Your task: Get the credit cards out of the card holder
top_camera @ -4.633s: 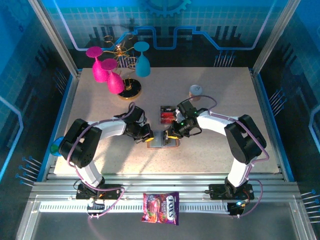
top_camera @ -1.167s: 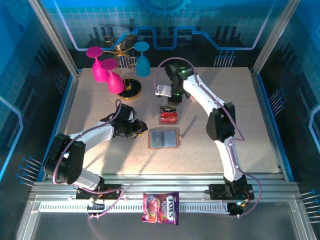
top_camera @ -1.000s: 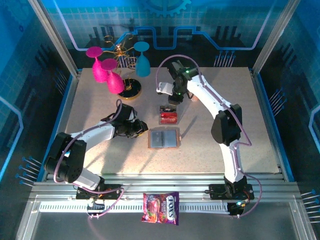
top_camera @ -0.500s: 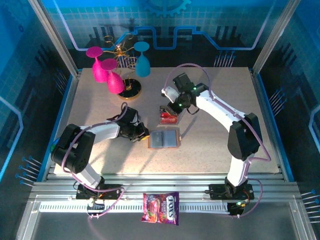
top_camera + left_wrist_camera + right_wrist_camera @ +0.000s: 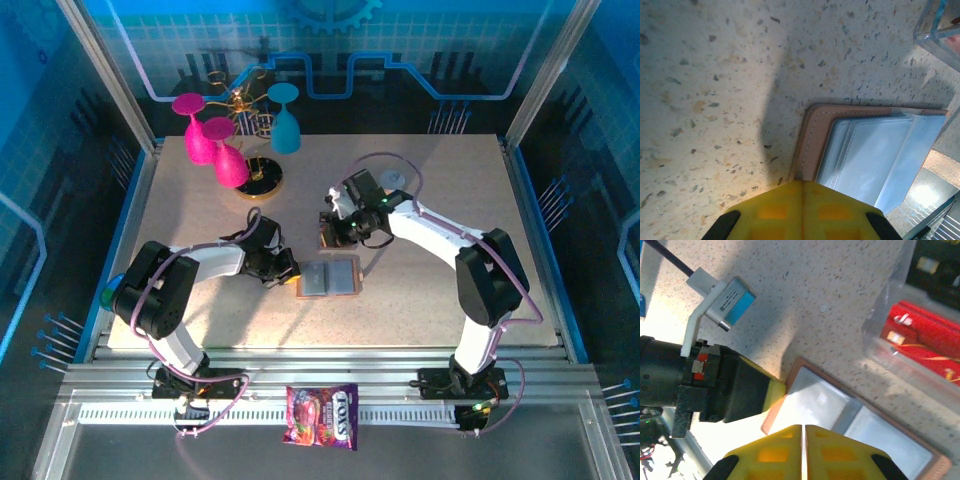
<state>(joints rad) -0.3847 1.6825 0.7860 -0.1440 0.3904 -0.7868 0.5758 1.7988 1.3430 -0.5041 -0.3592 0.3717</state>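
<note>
The card holder (image 5: pixel 330 277) lies open and flat mid-table, brown-edged with grey-blue clear pockets (image 5: pixel 865 160). My left gripper (image 5: pixel 292 270) is shut, and its yellow tips (image 5: pixel 802 181) rest against the holder's brown left edge (image 5: pixel 810 140). My right gripper (image 5: pixel 332 238) hovers just behind the holder. Its yellow fingers (image 5: pixel 803 426) are pressed together above the pockets (image 5: pixel 820 400) with nothing between them. The red credit cards (image 5: pixel 920 337) lie in a clear plastic tray (image 5: pixel 890 347) behind the holder. In the top view the right gripper largely covers them.
Pink glasses (image 5: pixel 205 135), a blue glass (image 5: pixel 286 125) and a gold rack (image 5: pixel 262 180) stand at the back left. A small grey round object (image 5: pixel 393 180) sits behind the right arm. A colourful candy packet (image 5: pixel 322 415) lies on the front rail.
My right arm has swung from the far side of the table back toward the card holder while its jaws closed. The left gripper closed and slid up to the holder's left edge.
</note>
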